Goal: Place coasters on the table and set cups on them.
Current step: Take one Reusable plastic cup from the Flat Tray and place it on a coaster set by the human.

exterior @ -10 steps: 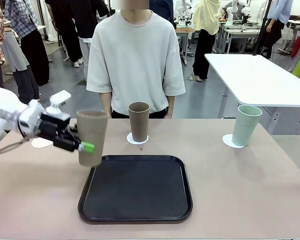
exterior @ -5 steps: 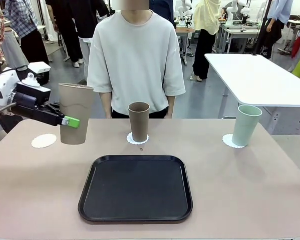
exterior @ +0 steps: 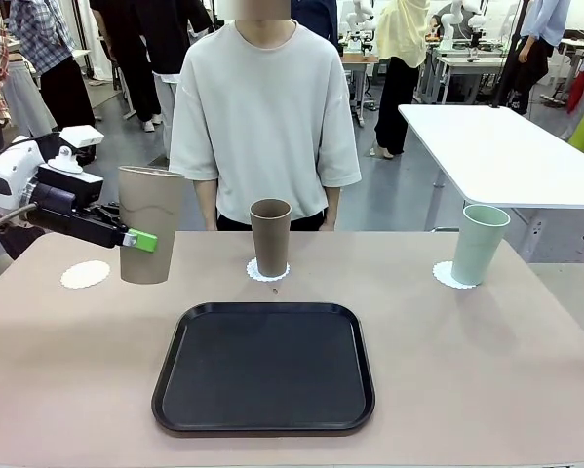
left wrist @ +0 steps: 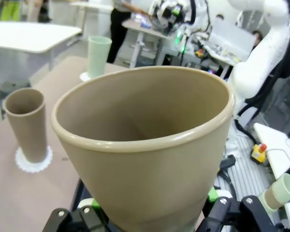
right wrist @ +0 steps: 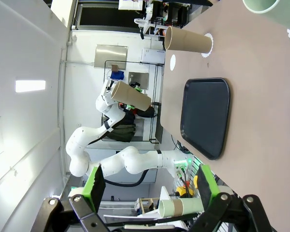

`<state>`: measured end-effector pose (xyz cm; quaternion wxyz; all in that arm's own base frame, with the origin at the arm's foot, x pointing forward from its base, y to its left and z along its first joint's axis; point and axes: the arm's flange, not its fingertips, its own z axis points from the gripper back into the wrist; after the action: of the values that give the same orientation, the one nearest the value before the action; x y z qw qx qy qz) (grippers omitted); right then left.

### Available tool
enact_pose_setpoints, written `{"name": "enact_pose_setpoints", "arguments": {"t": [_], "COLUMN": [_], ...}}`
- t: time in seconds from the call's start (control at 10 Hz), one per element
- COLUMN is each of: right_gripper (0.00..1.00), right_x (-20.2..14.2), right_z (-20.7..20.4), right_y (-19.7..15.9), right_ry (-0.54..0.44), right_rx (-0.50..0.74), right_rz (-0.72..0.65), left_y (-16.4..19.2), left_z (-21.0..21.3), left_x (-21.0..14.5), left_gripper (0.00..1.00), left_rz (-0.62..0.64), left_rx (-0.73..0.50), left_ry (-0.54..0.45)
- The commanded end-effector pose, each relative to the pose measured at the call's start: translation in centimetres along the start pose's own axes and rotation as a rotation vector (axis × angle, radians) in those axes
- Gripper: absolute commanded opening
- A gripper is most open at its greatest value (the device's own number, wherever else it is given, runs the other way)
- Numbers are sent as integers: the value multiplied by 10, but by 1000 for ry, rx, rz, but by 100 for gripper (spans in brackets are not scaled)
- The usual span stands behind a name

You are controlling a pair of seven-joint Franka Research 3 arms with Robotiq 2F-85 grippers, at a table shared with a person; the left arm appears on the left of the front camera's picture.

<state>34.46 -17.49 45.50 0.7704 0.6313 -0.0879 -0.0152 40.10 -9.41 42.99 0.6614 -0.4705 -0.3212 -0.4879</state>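
The left tool [exterior: 126, 234] pinches the tan cup [exterior: 150, 224] in the air beside a bare coaster [exterior: 85, 275]; the right tool [right wrist: 149, 186] is spread wide

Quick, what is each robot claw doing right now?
Left gripper: closed on the tan cup, held above the table.
Right gripper: open, holding nothing.

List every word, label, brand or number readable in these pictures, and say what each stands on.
None can be read.
The tan cup, brown cup, mint cup, coasters and black tray carry no print.
Any lettering on the background equipment is too small and blurred.
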Motion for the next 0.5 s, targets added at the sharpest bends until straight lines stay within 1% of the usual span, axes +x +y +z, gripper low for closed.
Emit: {"name": "enact_pose_setpoints", "arguments": {"t": [0.0, 0.1, 0.2, 0.3, 0.4], "right_gripper": [100, 100, 100, 100, 100], "right_x": [1, 1, 1, 1, 1], "right_z": [2, 2, 2, 2, 2], "right_y": [1, 1, 1, 1, 1], "right_ry": [3, 3, 3, 3, 3], "right_rx": [5, 5, 5, 5, 5], "right_rz": [10, 10, 10, 10, 10], "left_y": [41, 51, 70, 91, 101], "left_z": [37, 55, 70, 92, 115], "left_x": [-3, -5, -8, -13, -18], "left_gripper": [84, 84, 84, 84, 84], "left_rz": [-96, -149, -215, -291, -325], "left_rx": [-87, -106, -165, -201, -222], "left_ry": [-12, -3, -25, -20, -32]}}
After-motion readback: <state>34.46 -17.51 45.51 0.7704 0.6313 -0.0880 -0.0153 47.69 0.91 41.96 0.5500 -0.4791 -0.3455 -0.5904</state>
